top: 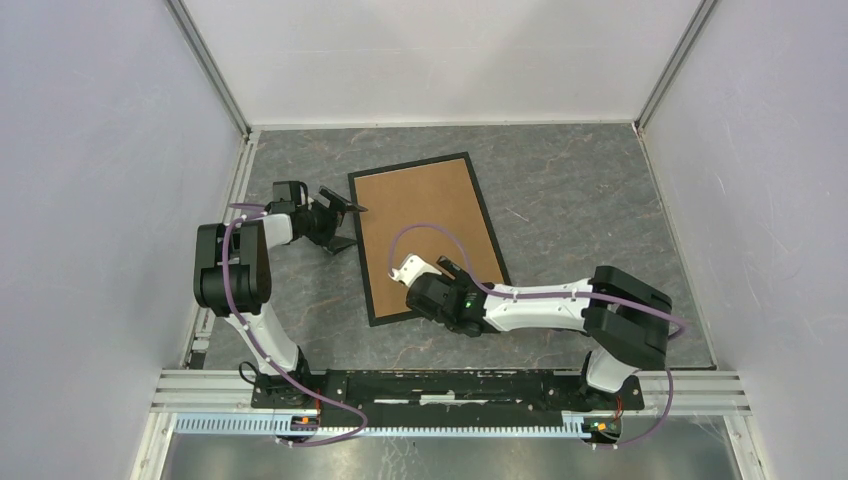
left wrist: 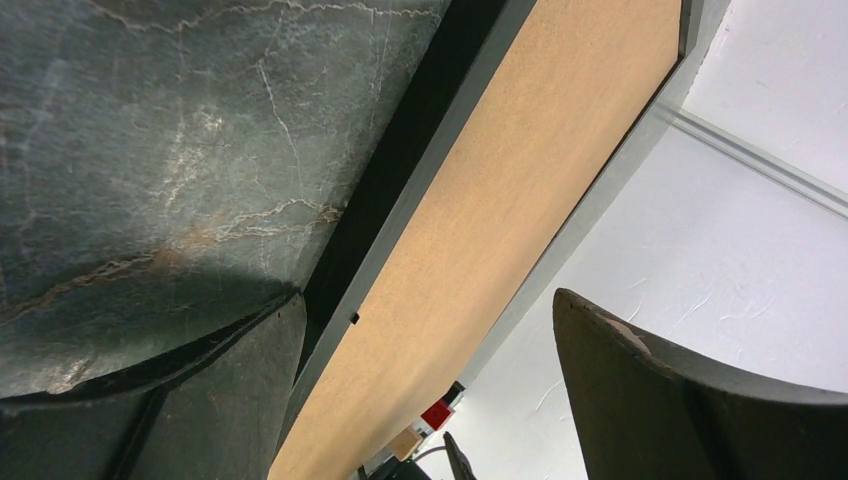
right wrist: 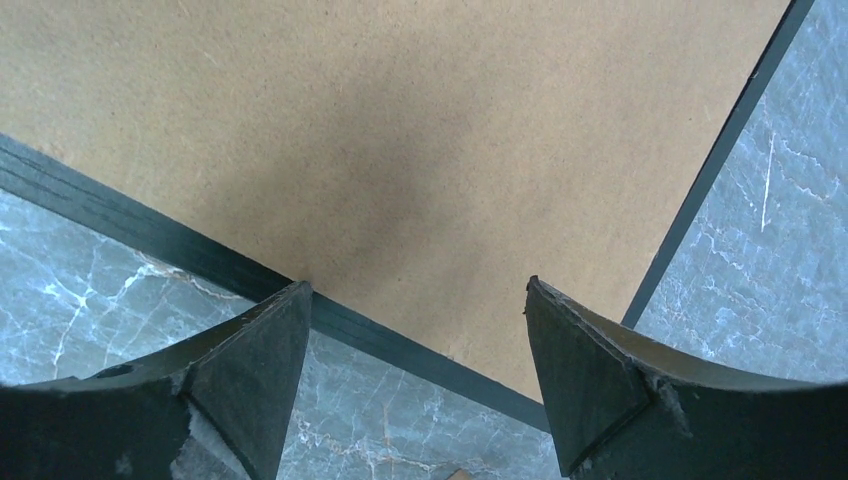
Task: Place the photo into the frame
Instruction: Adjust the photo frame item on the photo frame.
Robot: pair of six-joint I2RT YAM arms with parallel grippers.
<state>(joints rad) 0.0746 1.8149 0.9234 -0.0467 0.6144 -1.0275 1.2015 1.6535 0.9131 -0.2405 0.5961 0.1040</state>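
Table: grey marbled surface, enclosed by pale walls on the left, right and far sides.

Frame: large thin black rectangle, lying flat at the middle of the table, turned a little so its far end leans left. It is face down.

Backing board: plain brown panel filling the frame, with only a narrow black border showing around it.

Right arm: reaches from its base at the near right, leftward across the table to the near part of the frame. A purple cable loops from it above the board.

Right gripper: jaws spread apart with nothing between them, poised over the near end of the backing board. In the wrist view the fingers straddle the frame's black rim and one corner of the board. Contact with the board cannot be told.

Left arm: bent at the left of the table, reaching right.

Left gripper: jaws fully spread and empty, low to the table, just left of the frame's left edge near its far corner, pointing at that edge.
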